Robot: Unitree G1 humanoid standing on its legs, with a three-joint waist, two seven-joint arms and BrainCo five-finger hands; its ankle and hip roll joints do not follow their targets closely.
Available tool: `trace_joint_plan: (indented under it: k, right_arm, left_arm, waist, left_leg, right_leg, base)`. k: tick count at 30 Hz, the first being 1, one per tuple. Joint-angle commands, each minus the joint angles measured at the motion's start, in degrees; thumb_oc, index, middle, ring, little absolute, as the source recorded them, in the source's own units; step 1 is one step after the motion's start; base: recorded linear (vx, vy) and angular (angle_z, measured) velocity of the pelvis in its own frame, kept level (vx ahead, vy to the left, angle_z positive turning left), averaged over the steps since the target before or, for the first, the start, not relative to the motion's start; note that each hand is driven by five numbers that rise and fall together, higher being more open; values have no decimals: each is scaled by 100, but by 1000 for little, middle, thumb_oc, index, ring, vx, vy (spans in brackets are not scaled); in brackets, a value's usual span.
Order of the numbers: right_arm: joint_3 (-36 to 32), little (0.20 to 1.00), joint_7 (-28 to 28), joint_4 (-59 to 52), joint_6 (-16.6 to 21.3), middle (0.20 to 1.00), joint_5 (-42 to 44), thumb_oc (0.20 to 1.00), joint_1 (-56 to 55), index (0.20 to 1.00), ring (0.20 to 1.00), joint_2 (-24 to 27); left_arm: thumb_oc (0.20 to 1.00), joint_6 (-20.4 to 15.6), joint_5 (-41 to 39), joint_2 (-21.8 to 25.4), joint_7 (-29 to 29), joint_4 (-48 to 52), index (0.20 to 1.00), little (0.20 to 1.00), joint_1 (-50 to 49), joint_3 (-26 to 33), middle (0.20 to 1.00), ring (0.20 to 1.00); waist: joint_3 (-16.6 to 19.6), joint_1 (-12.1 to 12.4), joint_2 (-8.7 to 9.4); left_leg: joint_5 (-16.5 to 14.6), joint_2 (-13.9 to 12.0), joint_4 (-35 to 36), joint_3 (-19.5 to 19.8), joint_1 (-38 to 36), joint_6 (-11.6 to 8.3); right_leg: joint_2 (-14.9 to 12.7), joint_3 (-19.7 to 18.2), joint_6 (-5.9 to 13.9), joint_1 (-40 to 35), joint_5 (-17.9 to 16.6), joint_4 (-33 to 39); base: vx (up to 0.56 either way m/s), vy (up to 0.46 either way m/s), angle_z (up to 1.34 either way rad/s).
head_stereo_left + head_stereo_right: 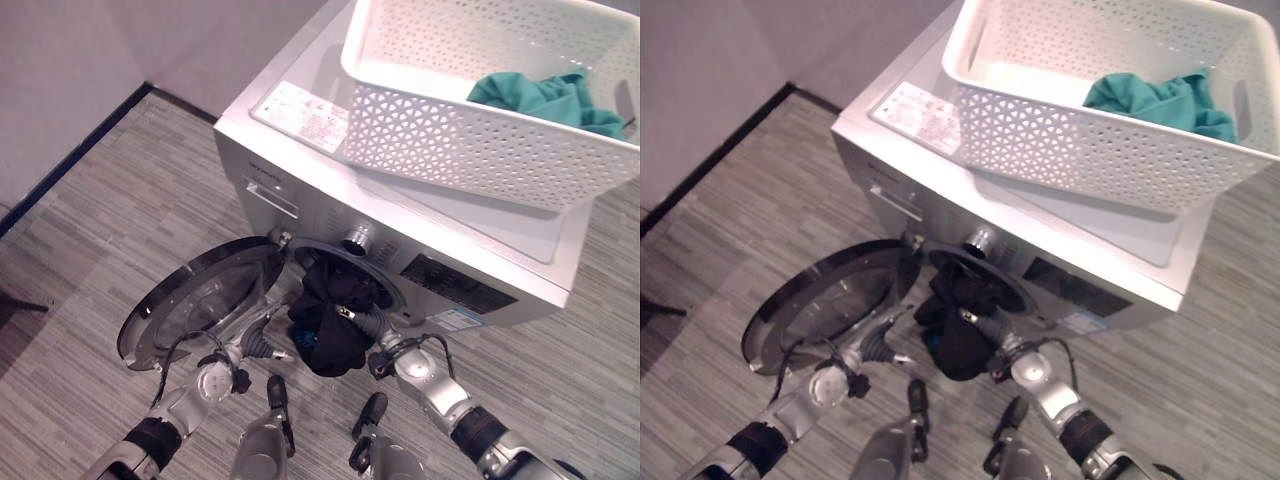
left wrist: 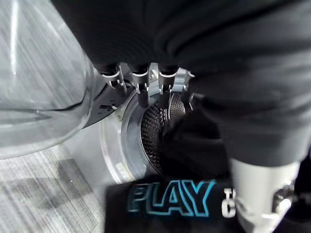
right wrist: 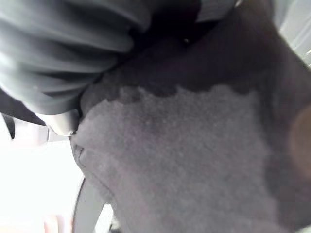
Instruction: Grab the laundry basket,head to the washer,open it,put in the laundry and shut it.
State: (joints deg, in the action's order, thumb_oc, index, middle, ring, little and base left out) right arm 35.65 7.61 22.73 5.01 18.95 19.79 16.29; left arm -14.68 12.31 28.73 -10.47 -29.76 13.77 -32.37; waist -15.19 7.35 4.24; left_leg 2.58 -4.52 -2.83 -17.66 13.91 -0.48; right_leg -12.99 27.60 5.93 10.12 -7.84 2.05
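Both hands [image 1: 262, 340] [image 1: 372, 332] at black soft garment [image 1: 335, 320], round washer [image 1: 420, 240] mouth

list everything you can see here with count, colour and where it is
washer: one, white, on the floor, front facing the robot
washer door: one, dark rim with clear glass, swung open toward the robot's left
laundry basket: one, white, perforated, resting on top of the washer
teal garment: one, teal, inside the basket at its right end
black garment: one, black with blue print, bunched at the drum opening and hanging partly out
label sheet: one, white, on the washer top beside the basket
floor: grey striped planks
left hand: at the black garment's left edge, fingers reaching toward the drum
right hand: against the black garment's right side, fingers hidden in cloth
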Motion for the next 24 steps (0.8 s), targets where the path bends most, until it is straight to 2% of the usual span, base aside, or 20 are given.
trace_joint_plan:
  k: [1,7,8,13,16,24]
  right_arm:
    - [52,200,176,-596,578,200,364,200,513,200,200,-433]
    - [139,200,357,-713,648,200,653,200,800,200,200,-662]
    - [179,200,398,-778,671,200,744,200,875,200,200,-695]
    - [265,200,507,-828,730,200,970,200,937,200,200,-730]
    - [291,200,644,-646,765,200,1217,200,1000,200,200,-797]
    - [296,200,814,-259,775,200,1486,200,950,200,200,-884]
  left_arm:
    - [1000,-20,-40,-141,-507,-60,1000,1000,358,1,1000,1000]
    - [1000,277,33,-627,-914,-675,1000,1000,529,-22,1000,1000]
    - [1000,320,-101,-783,-990,-812,1000,1000,555,-33,1000,1000]
    - [1000,339,-388,-1021,-1195,-860,1000,1000,767,-116,1000,1000]
    - [1000,270,-938,-1279,-1293,-732,1000,1000,1019,-220,1000,1000]
    - [1000,288,-1471,-1737,-1475,-675,1000,1000,1587,-455,1000,1000]
  waist:
    - [-240,159,356]
    - [-391,280,522]
    - [-424,309,595]
    - [-519,353,688]
    - [-615,370,722]
    - [-797,325,715]
  left_leg:
    - [-652,100,-8,768,36,-52]
    - [-578,34,87,789,38,-63]
    - [-539,13,152,784,28,-66]
    - [-462,-20,241,810,36,-93]
    - [-403,-43,249,836,103,-127]
    - [-302,-96,216,866,324,-215]
  right_leg:
    - [-631,-161,652,-389,-252,44]
    - [-571,-114,638,-367,-280,63]
    - [-545,-95,627,-353,-286,66]
    - [-497,-30,605,-344,-279,74]
    - [-454,50,585,-346,-273,110]
    - [-398,183,567,-296,-262,139]
  base:
    - [-24,-53,20]
    - [-20,-51,8]
    - [-18,-40,-1]
    - [-9,-40,1]
    - [-8,-53,13]
    - [-6,-56,14]
